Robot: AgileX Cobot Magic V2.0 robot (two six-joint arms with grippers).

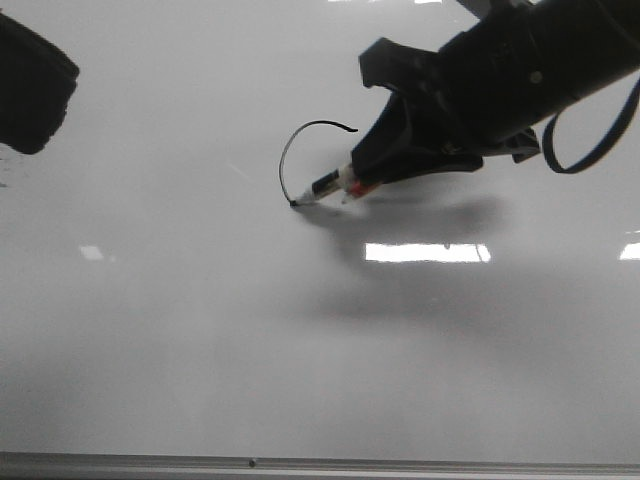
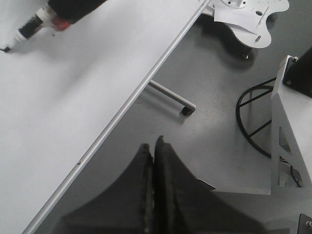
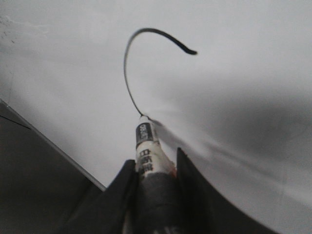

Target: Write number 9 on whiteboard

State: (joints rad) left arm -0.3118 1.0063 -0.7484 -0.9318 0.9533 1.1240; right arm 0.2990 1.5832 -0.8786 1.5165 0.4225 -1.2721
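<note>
The whiteboard (image 1: 200,330) is a glossy pale board filling the front view. A thin black curved line (image 1: 296,140), an open arc, is drawn on it; it also shows in the right wrist view (image 3: 127,73). My right gripper (image 1: 375,170) is shut on a marker (image 1: 330,185) with a white and black barrel, its tip touching the board at the arc's lower end (image 3: 142,116). In the right wrist view the marker (image 3: 146,146) sits between the fingers. My left gripper (image 2: 153,146) is shut and empty, held off the board's edge over the floor.
The board's grey metal edge strip (image 1: 320,463) runs along the front. The left arm (image 1: 30,85) is at the far left. In the left wrist view the edge strip (image 2: 122,107), a stand foot (image 2: 175,100), a white plate (image 2: 246,17) and a white cabinet (image 2: 292,126) show.
</note>
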